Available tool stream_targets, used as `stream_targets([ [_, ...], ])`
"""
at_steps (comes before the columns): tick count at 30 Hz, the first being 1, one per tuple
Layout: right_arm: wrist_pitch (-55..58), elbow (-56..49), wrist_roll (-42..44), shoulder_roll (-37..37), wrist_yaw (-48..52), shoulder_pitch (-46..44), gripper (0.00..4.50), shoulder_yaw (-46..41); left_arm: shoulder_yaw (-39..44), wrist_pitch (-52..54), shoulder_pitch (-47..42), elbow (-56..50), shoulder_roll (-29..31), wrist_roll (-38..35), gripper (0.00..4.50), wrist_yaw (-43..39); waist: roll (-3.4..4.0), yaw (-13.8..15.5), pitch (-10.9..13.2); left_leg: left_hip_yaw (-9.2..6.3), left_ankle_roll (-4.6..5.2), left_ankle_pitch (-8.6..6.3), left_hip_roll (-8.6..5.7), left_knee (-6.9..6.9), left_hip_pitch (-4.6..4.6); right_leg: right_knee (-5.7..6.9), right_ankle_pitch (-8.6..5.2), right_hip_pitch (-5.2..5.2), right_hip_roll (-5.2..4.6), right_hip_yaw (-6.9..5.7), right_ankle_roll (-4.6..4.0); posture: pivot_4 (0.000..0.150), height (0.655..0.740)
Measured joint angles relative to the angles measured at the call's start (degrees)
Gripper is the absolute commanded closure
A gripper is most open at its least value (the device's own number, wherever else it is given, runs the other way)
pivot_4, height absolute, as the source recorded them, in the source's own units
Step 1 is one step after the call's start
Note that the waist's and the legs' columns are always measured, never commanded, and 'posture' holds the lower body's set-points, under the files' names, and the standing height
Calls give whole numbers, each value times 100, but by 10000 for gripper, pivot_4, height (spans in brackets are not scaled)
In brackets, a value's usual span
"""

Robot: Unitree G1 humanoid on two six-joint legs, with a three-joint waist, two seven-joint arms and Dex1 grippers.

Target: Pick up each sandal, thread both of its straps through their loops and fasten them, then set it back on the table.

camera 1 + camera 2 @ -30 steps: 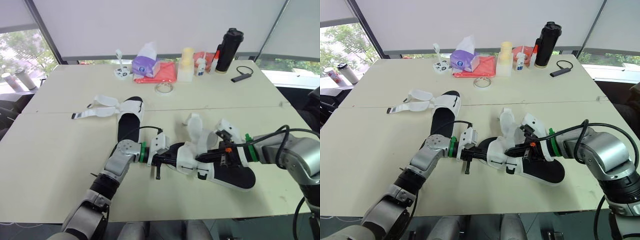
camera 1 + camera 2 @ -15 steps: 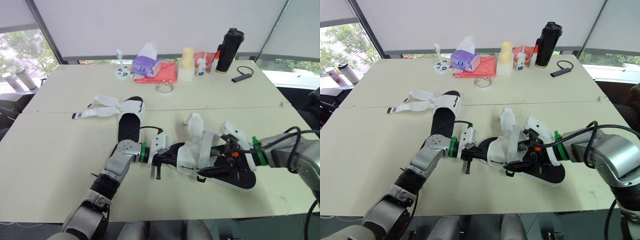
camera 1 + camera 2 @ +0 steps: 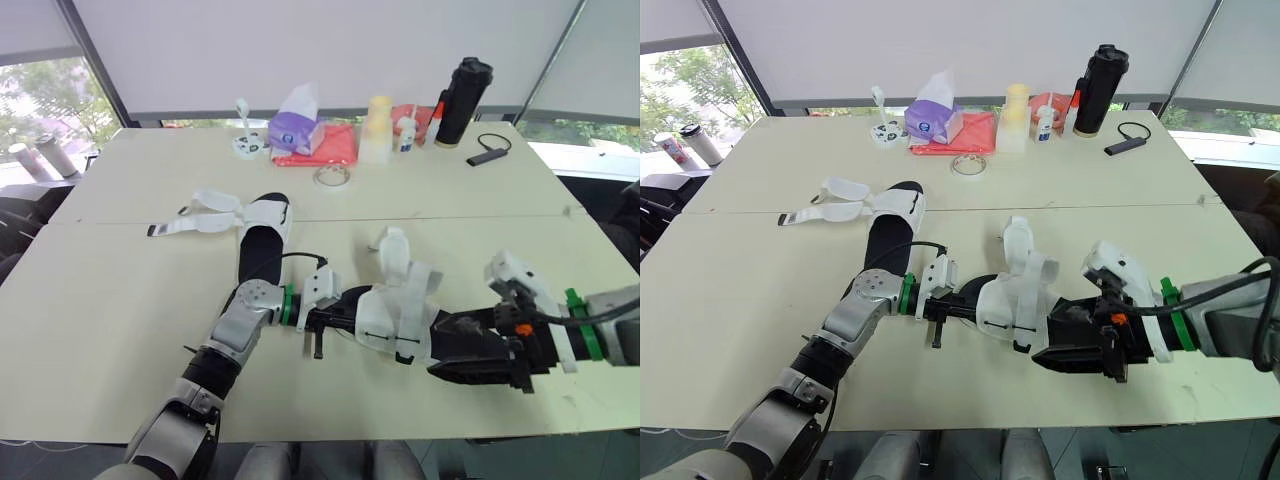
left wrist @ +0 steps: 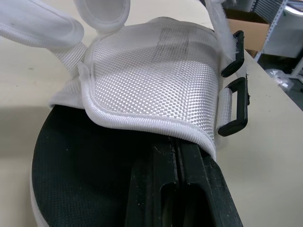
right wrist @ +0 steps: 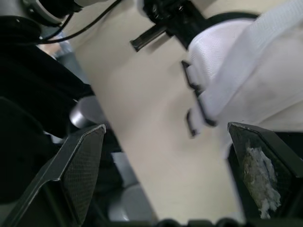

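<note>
Sandal [image 3: 395,315] with loose white straps sits near the front edge of the tabletop [image 3: 120,290], 1 end of its black sole clamped in the left gripper [image 3: 345,318]. The right gripper [image 3: 465,350] hovers at the opposite end, fingers spread, grasping nothing. The other sandal [image 3: 262,240] lies farther back, unfastened.

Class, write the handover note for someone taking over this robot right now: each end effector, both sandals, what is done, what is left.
Left end effector: shut on one end of the near sandal.
Right end effector: open, holding nothing, at that sandal's other end.
Near sandal: one strap lies across the white upper to a black loop, the other sticks out away from the loops. Whether any strap is threaded, I cannot tell.
Second sandal: on the table to the left, straps splayed out, unfastened.
Done: nothing visibly fastened.
Left: thread and fasten both sandals' straps, then set each down.
</note>
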Motion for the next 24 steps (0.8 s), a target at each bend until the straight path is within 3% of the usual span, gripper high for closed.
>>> stream_targets([
  [10,122,-268,784,1092,-1589,1723,595,-193,-31,194,250,-398,62,-48,45000,85,-1,-6,-2,0,5,-2,-3,2,5,-5,-6,9,-4,0,-11,1500,7296],
  [24,-637,510,705,1602,-2523,1134,595,675,-82,636,503,-988,244,-152,45000,116,-1,-10,-2,-1,7,-2,0,3,5,-18,-8,17,-1,-2,-15,1500,7296],
])
